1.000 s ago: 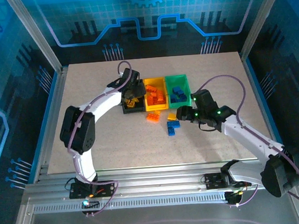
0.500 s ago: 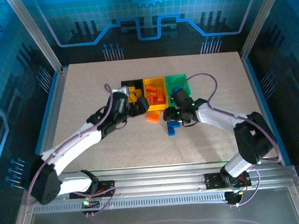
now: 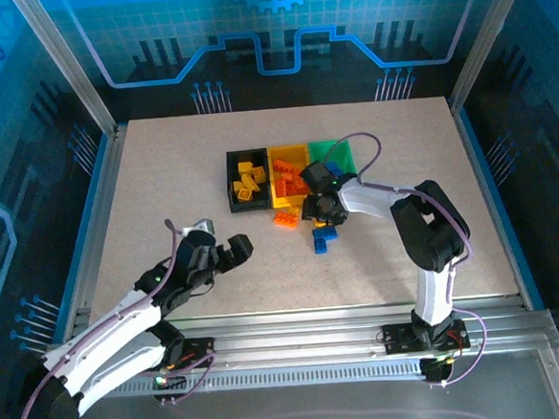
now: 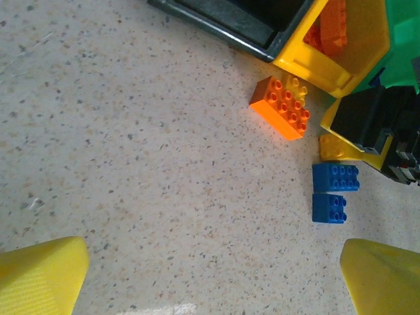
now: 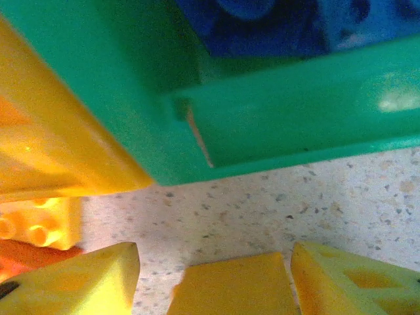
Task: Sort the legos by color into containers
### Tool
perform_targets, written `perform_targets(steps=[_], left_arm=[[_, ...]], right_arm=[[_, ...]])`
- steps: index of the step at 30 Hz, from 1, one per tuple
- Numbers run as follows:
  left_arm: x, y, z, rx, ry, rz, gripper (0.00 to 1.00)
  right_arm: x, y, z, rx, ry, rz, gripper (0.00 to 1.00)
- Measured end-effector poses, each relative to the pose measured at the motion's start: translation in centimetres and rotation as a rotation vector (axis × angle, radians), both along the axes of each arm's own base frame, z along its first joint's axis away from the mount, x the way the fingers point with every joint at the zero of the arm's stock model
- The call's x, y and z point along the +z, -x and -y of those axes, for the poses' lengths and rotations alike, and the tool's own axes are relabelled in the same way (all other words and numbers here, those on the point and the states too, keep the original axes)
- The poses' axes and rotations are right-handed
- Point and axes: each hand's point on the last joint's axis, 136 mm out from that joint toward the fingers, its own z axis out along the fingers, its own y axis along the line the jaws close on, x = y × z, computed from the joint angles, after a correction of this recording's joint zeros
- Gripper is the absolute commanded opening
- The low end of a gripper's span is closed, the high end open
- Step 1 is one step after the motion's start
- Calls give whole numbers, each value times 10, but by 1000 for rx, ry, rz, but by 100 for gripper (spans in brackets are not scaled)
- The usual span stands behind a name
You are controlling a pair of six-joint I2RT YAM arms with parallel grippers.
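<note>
The three bins stand joined in a row at the middle of the bench (image 3: 162, 179), a little nearer its far edge. The black bin (image 3: 232, 184) is on the left with yellow bricks (image 3: 249, 183) in it, the yellow bin (image 3: 288, 154) is in the middle with orange bricks (image 3: 288, 178), and the green bin (image 3: 335, 151) is on the right. The right wrist view shows a blue piece (image 5: 262, 20) inside the green one.

A few bricks lie loose just in front of the bins, on the side towards the near edge. There is an orange brick (image 4: 282, 106) by the yellow bin's corner and two blue bricks (image 4: 335, 177) touching each other beside it.

The left gripper (image 3: 236, 253) hangs well back towards the near left corner. Its yellow fingertips (image 4: 39, 275) are spread wide over bare bench, with nothing between them.

The right gripper (image 3: 316, 207) is down at the front of the yellow and green bins. A yellow brick (image 5: 230, 285) sits between its fingertips (image 5: 72, 282). I can see a sliver of bench on one side of the brick, and the other side looks almost touching. I cannot tell whether it is actually clamped.
</note>
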Motion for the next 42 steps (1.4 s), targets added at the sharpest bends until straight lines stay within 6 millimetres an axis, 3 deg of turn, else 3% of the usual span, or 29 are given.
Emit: perform_targets(steps=[6,9,12,14,16,20,24,27,34,38,42], left_arm=[[-4,3,-7,23,-21,-11,99],[-5,3,-9,27,-27,-12,99],[-5,3,-10,33,-32,-11,99],[-6,3,-12,38,-40,-14,99],[-9,5,-14,42,-49,-20,99],[-16,8,-17,44,-66,-40,99],[-18,11,-19,44,-70,-46,99],[-16,13,-20,45,-68,-45,99],[-13,19,-23,57,-48,-49,99],[-9,22,-25,57,-37,-41,99],[-8,25,-27,56,-37,-40,99]], right_arm=[[0,0,2,-1,11,1,37],[3,1,2,14,13,7,34],[17,5,1,41,8,30,33],[38,8,-8,86,-10,74,34],[62,12,-22,144,-34,123,35],[111,9,-76,282,-107,223,35],[141,-11,-131,360,-165,296,35],[141,-35,-155,368,-174,321,36],[115,-99,-198,344,-164,332,38],[107,-122,-211,343,-170,345,62],[110,-128,-213,361,-166,352,67]])
